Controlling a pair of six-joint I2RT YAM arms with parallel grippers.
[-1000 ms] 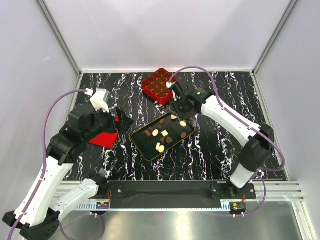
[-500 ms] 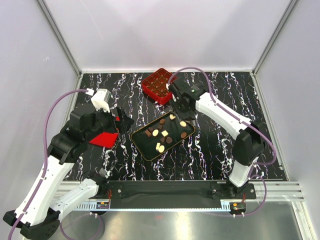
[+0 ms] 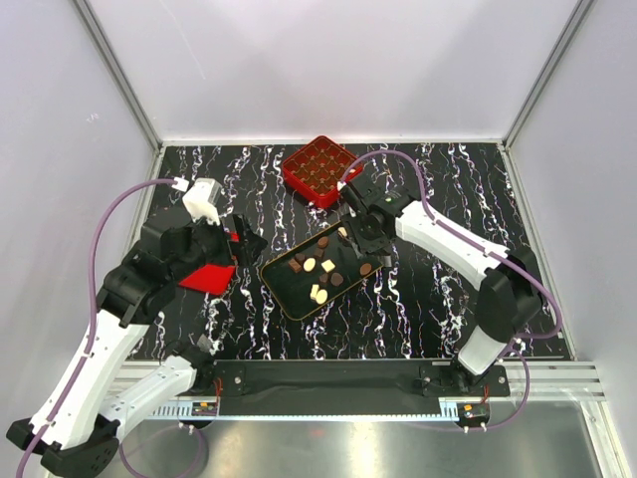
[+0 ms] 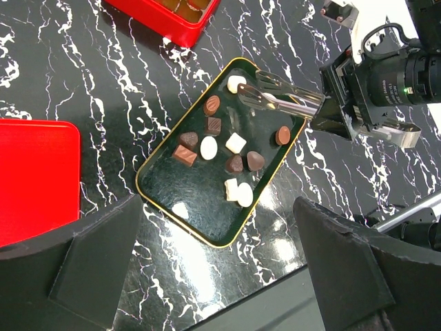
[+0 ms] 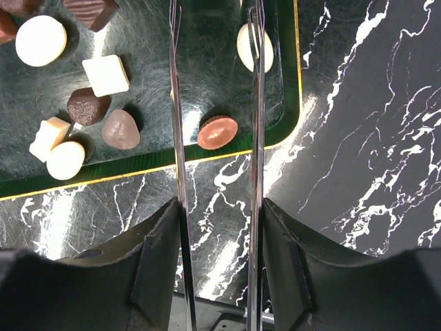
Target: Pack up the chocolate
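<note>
The chocolate (image 4: pixel 236 143) lies loose in the black, gold-rimmed tray (image 4: pixel 176 189) at mid-tabletop (image 3: pixel 428 289), dark and cream pieces scattered along its length, with the red gridded box (image 3: pixel 318 169) just beyond the tray's far end. The right hand (image 5: pixel 219 207) is the nearer one. Its fingers bear on the outer faces of a pair of metal tongs (image 4: pixel 279 96), whose blades stand apart with nothing caught between them. The tongs reach in over the far right end of the tray. In the right wrist view a white oval piece (image 5: pixel 255 47) sits out towards the tips, directly under the right blade rather than centred in the gap, with its long axis running roughly along the blades. A brown oval piece (image 5: pixel 218 132) lies between the blades but well back from the tips, close to the rim. To take the white piece, the tongs would probably need a small sideways shift to the right so that it falls between the blades, which would then close across its short width. The left hand (image 3: pixel 244 242) hangs spread and empty over the left side, near a flat red lid (image 4: pixel 34 179), well apart from the pieces.
</note>
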